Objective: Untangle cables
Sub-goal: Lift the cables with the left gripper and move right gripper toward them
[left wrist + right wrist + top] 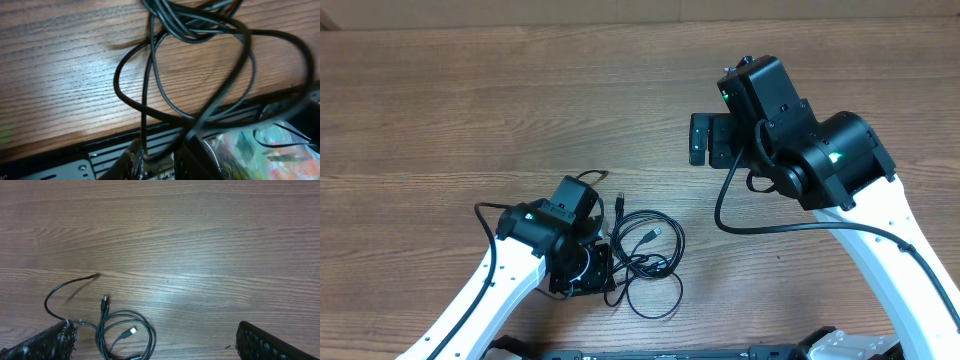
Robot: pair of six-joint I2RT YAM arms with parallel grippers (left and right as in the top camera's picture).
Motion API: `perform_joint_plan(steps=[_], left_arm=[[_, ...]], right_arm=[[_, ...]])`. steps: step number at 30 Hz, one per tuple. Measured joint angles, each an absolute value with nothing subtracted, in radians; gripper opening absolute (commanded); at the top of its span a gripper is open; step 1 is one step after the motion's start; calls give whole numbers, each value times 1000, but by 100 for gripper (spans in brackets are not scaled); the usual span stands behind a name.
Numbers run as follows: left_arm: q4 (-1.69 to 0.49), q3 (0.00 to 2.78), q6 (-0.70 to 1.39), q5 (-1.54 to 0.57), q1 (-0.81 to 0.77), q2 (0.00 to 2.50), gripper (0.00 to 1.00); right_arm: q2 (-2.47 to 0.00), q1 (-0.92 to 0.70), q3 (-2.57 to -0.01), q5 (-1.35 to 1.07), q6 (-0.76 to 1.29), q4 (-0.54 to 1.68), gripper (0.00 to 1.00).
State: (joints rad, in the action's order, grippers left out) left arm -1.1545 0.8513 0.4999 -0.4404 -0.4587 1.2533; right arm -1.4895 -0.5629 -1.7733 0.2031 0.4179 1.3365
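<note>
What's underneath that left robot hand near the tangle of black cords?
Part of the cables runs under the left gripper, a strand passing between its fingers. From overhead the gripper hides that part; wooden table lies beneath.

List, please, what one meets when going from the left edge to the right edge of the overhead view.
left arm → cables → right gripper → right arm. The left gripper overlaps the cables, so it is left out.
</note>
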Motion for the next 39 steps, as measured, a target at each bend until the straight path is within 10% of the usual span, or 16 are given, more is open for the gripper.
perform_joint_plan(steps=[6, 22, 39], left_arm=[[-1123, 807, 530, -441, -459, 1253, 4], [-1033, 849, 466, -482, -459, 1253, 4], [-1254, 1515, 363, -362, -273, 1259, 4]], right_arm=[[-1489, -562, -1773, 186, 418, 1336, 100], [-1489, -562, -1773, 151, 409, 1351, 100], [-1489, -562, -1773, -26, 295, 1521, 100]])
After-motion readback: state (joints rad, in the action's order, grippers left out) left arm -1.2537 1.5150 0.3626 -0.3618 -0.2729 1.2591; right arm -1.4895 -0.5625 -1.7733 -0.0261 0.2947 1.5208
